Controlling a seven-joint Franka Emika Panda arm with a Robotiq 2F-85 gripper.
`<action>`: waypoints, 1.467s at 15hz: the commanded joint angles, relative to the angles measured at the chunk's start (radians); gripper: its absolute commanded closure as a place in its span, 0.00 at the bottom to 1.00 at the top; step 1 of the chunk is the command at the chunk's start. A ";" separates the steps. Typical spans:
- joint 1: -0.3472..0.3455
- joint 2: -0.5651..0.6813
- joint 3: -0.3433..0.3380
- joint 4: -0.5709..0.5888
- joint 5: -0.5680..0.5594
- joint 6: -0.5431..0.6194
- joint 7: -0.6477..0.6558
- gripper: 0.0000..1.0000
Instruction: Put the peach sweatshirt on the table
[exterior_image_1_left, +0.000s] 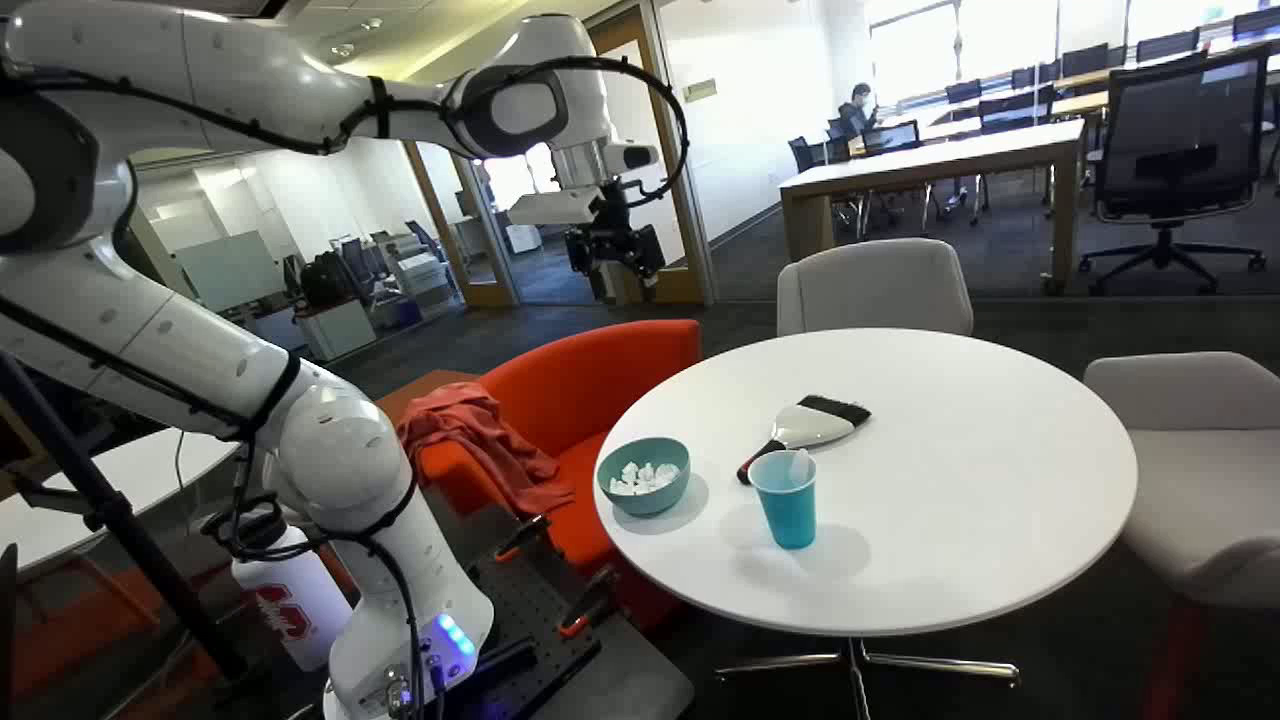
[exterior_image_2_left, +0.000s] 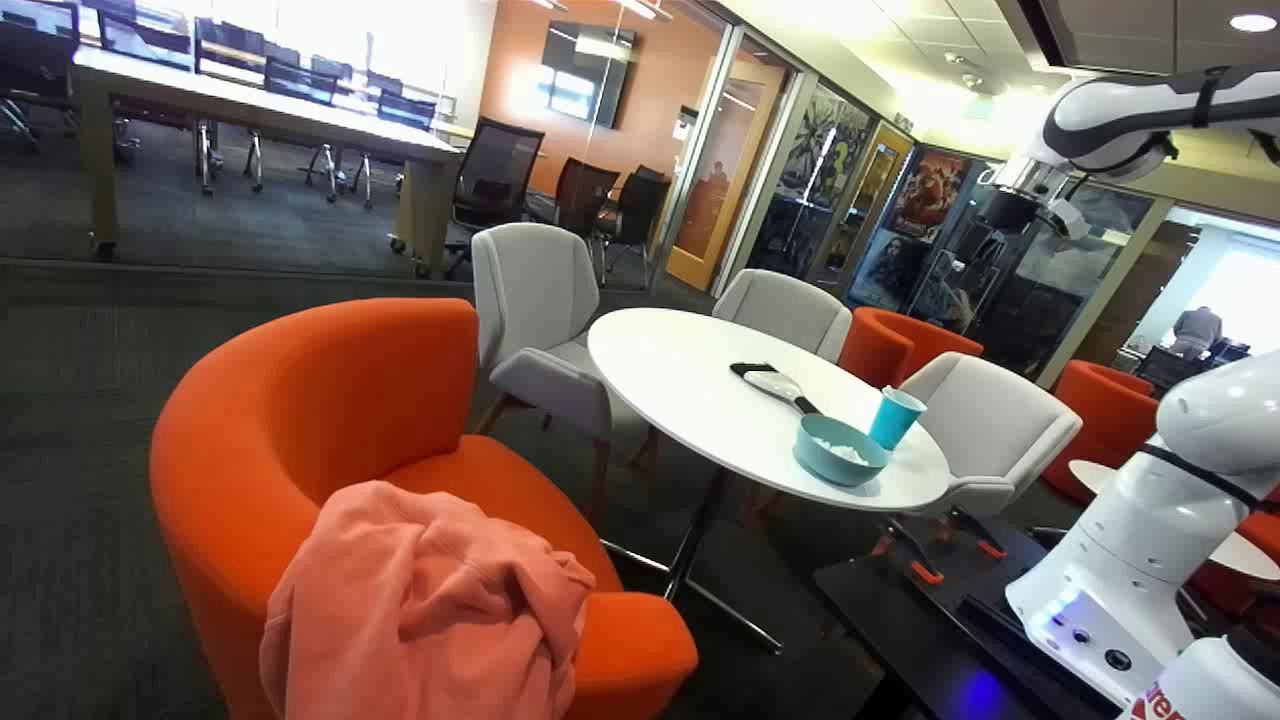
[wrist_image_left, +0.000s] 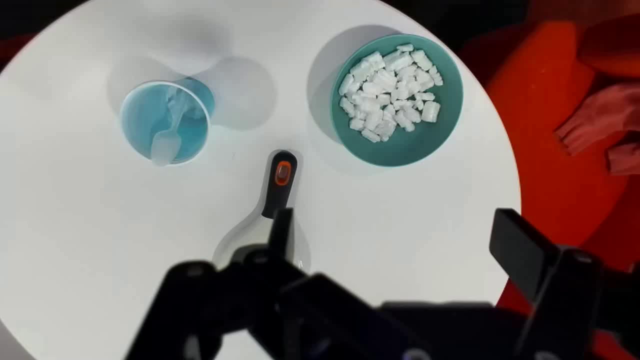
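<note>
The peach sweatshirt (exterior_image_1_left: 480, 440) lies crumpled over the arm and side of an orange armchair, beside the round white table. It also shows in an exterior view (exterior_image_2_left: 420, 610), draped over the chair, and part of it shows at the right edge of the wrist view (wrist_image_left: 602, 117). The white table (exterior_image_1_left: 970, 480) shows in both exterior views (exterior_image_2_left: 680, 390) and fills most of the wrist view (wrist_image_left: 400, 200). My gripper (wrist_image_left: 395, 220) is open, with nothing between its fingers. In an exterior view it hangs high above the table's height (exterior_image_1_left: 622, 285), away from the sweatshirt.
On the table are a teal bowl (wrist_image_left: 410, 145) of white pieces, a blue cup (wrist_image_left: 192, 132) with a plastic spoon, and a brush (exterior_image_1_left: 810, 425) with a black handle. The orange armchair (exterior_image_2_left: 330, 400) and grey chairs (exterior_image_1_left: 875, 285) stand around the table.
</note>
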 joint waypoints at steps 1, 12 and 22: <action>-0.013 0.002 0.011 0.002 0.006 -0.003 -0.005 0.00; 0.062 0.005 0.104 -0.039 0.038 0.037 0.006 0.00; 0.332 0.216 0.423 -0.010 0.160 0.215 0.100 0.00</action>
